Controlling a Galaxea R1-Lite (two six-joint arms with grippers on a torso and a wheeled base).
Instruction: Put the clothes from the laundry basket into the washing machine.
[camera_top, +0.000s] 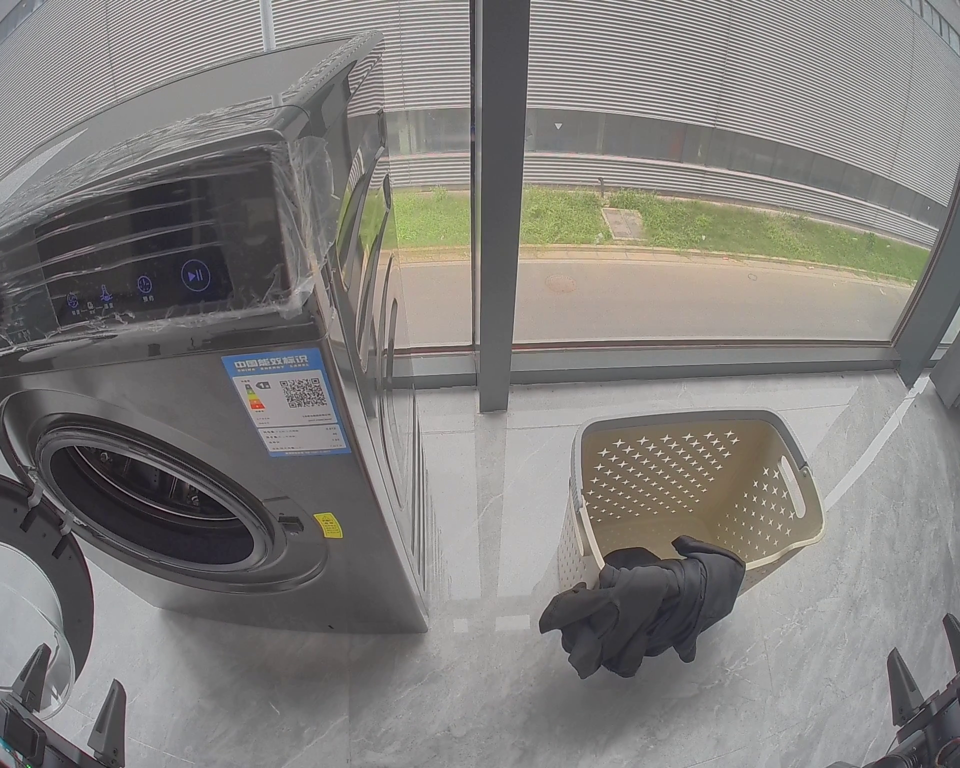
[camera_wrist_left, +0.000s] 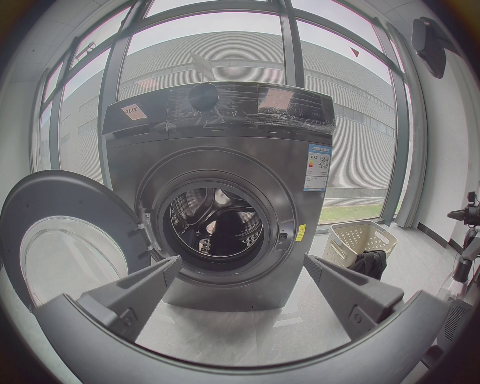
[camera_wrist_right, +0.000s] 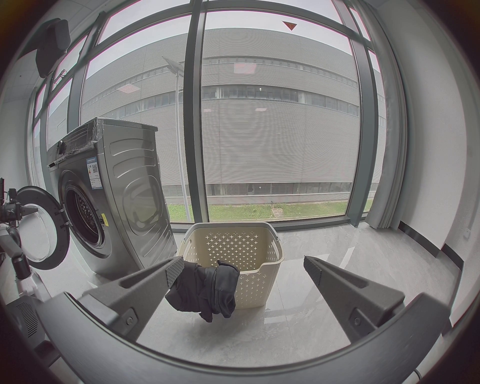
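**Grab the garment**

1 dark garment (camera_top: 645, 610) hangs over the near rim of the laundry basket (camera_top: 690, 425). The right end effector (camera_top: 925, 660) and left end effector (camera_top: 78, 675) gape wide, empty. Best pinch its bunched fold, lifting clear of the rim.

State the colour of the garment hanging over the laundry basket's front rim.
Black: the soft fabric garment shows best in the head view.
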